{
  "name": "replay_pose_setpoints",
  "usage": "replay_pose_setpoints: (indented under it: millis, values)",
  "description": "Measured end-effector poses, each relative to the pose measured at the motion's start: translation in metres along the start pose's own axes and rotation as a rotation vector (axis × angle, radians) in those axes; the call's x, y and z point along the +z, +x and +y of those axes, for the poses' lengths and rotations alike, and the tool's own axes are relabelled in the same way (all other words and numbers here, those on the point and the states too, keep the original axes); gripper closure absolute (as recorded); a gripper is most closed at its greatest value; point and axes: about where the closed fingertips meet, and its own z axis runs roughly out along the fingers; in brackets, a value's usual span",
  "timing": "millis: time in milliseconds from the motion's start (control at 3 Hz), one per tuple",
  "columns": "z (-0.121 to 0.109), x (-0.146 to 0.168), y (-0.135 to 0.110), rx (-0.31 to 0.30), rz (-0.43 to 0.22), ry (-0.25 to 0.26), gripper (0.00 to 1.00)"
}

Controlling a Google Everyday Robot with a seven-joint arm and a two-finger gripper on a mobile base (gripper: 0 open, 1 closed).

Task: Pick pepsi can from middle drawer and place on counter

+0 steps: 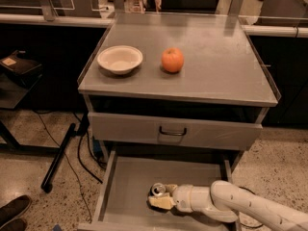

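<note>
The pepsi can [158, 189] stands upright on the floor of the open middle drawer [130, 186], its silver top showing, near the drawer's centre. My gripper [161, 197] reaches in from the right on the white arm [226, 207], low over the drawer floor and right up against the can's front and right side. The can's dark body is mostly hidden by the gripper. The grey counter [216, 57] is above, with the closed upper drawer front [173, 131] between it and the open drawer.
A white bowl [120, 59] and an orange fruit [172, 60] sit on the counter's left half. Cables and a black pole [60, 155] lie on the floor at left. A shoe [14, 211] shows at bottom left.
</note>
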Motion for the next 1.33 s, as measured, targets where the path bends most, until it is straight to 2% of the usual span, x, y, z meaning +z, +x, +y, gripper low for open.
replay_pose_setpoints:
  millis: [333, 667, 1000, 1333]
  values:
    - [0.006, -0.006, -0.005, 0.010, -0.013, -0.006, 1.00]
    - [0.024, -0.038, -0.031, 0.020, -0.054, 0.002, 1.00]
    - [0.042, -0.086, -0.062, 0.019, -0.088, 0.040, 1.00]
    - [0.051, -0.134, -0.090, 0.017, -0.108, 0.102, 1.00]
